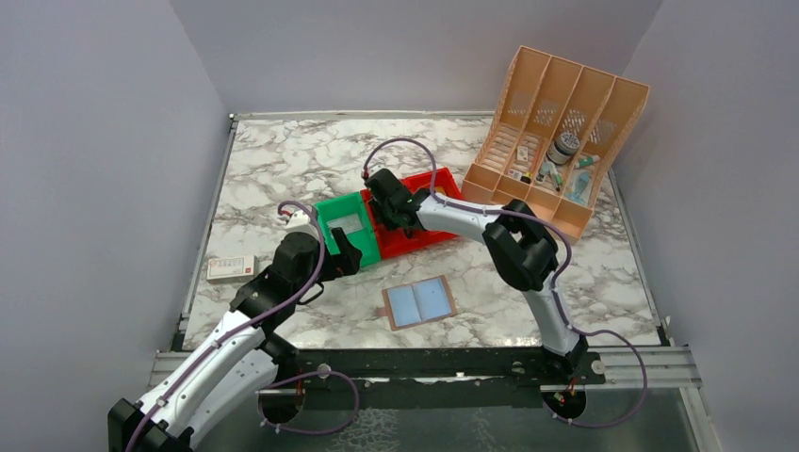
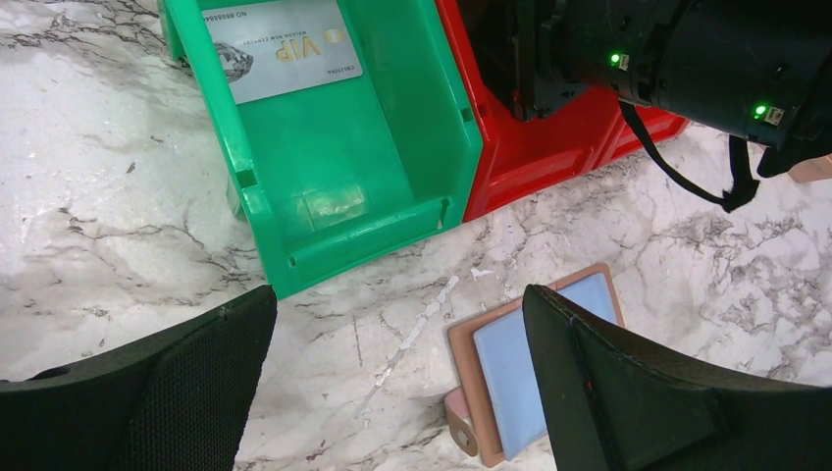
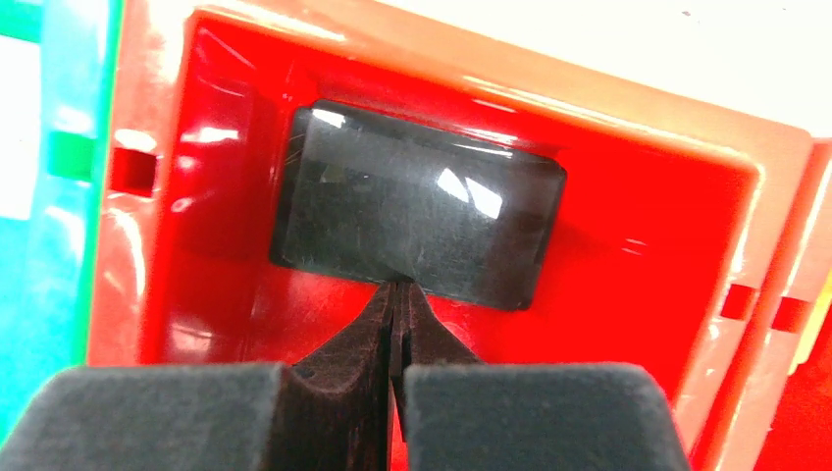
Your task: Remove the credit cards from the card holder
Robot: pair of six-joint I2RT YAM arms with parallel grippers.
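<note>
**Desk:** Where are the two grippers?

**Me:** The left gripper [image 2: 397, 299] hangs just on the near side of the green bin [image 2: 392, 128]. It is spread wide, with nothing between its fingers [image 2: 167, 392]. The right gripper [image 3: 397, 289] is down inside the red bin [image 3: 638, 255], which butts against the green bin's right wall. Its jaws are pressed fully together. The tips sit at the near edge of the dark grey card [image 3: 417, 201]. That card lies face-on to my wrist camera, not between the pads.

**Desk:** Where are the cards?

**Me:** There is one in each bin. The VIP card [image 2: 285, 49] lies flat at the far end of the green bin's floor, and has a pale silver face with a gold chip. The dark grey one is next door in the red bin.

**Desk:** Is anything readable?

**Me:** There is a large gold "VIP", upside down to the left wrist camera. Along the card's edge I read "NO" and then a run of eights, cut off by the frame. The small line beside VIP is too fine to read. The dark card shows only glare.

**Desk:** And the card holder?

**Me:** The card holder [image 1: 419, 302] lies open on the marble table [image 1: 283, 160], to the near right of the green bin and apart from it, with both blue-grey panels facing up.

**Desk:** What else is there?

**Me:** A small white box [image 1: 231, 268] with red print lies left of the green bin, but the print is too small to read. A peach file organizer [image 1: 565, 113] stands far right of it, beyond the red bin.
</note>
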